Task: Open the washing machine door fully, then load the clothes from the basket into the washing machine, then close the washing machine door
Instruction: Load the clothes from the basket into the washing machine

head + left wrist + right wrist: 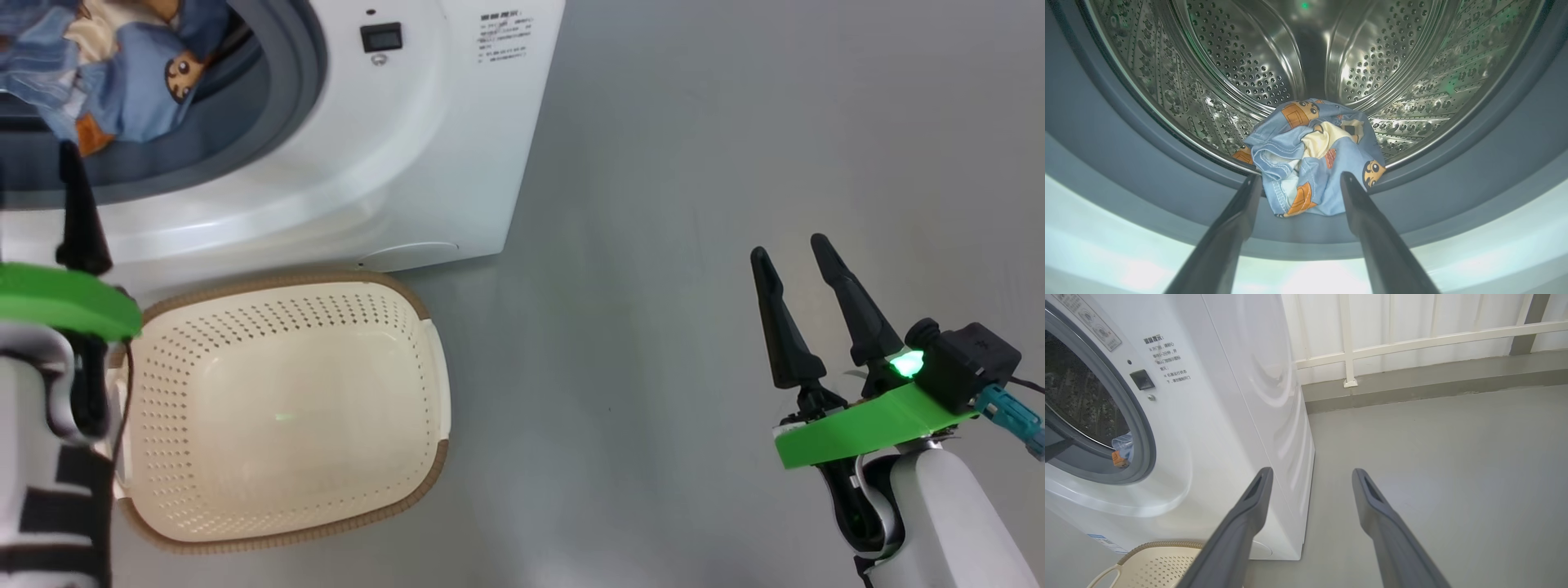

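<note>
We see the left tool (1301, 176) spread wide, gripping nothing, at the washer (424, 163) mouth. The clothes (1310, 163) lie bunched on the drum (1229, 61) lip (partly over the gasket (1453, 196)). The right tool (788, 247), equally wide and unladen, hangs over the floor (653, 327). The basket (277, 282) sits before the washer.

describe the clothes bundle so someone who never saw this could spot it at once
Find the white front-loading washing machine and look into its mouth, where the perforated steel drum meets the grey rubber gasket. The clothes lie bunched at the drum's lower lip, spilling onto the gasket. They are the only soft thing there: light blue, printed with orange and cream cartoon figures.
</note>
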